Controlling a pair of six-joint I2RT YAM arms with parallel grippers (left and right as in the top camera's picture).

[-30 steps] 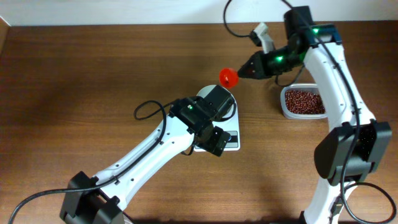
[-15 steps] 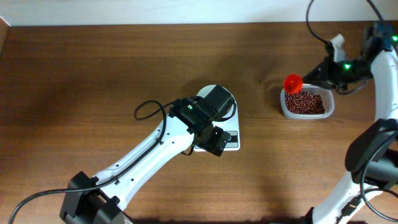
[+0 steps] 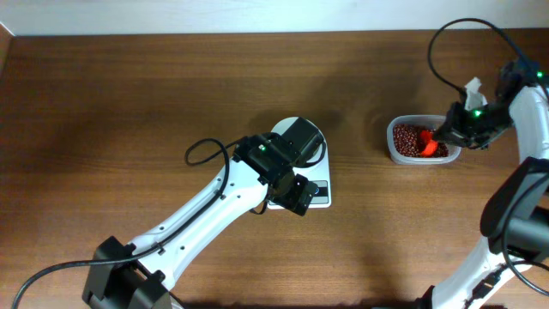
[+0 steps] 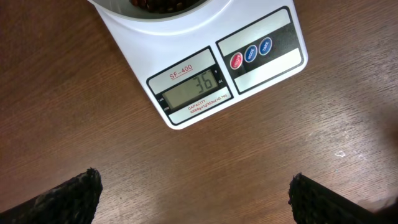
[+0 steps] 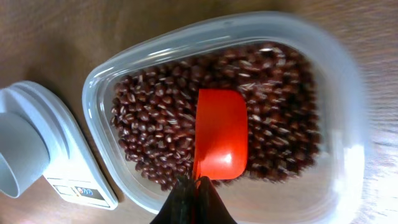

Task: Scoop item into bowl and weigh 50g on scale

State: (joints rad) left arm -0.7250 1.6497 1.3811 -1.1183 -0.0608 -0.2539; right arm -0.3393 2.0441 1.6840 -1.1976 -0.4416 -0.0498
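My right gripper [image 5: 198,186] is shut on the handle of an orange-red scoop [image 5: 221,134], whose blade rests on the dark reddish-brown beans [image 5: 155,118] inside a clear plastic container [image 3: 396,151]; the scoop also shows in the overhead view [image 3: 429,142]. The white scale [image 4: 205,68] reads 36 on its display. The white bowl [image 4: 155,9] sits on it with beans inside, mostly cut off at the frame top. In the overhead view the bowl [image 3: 281,129] is largely hidden under my left arm. My left gripper [image 4: 196,196] is open and empty, hovering over bare wood in front of the scale.
The scale and bowl also show at the left edge of the right wrist view [image 5: 37,149]. The wooden table [image 3: 129,103] has a pale wall along its far edge. Black cables trail from both arms.
My right gripper has carried the scoop from beside the bowl rightward to the container and lowered it into the beans. The left arm has not moved.
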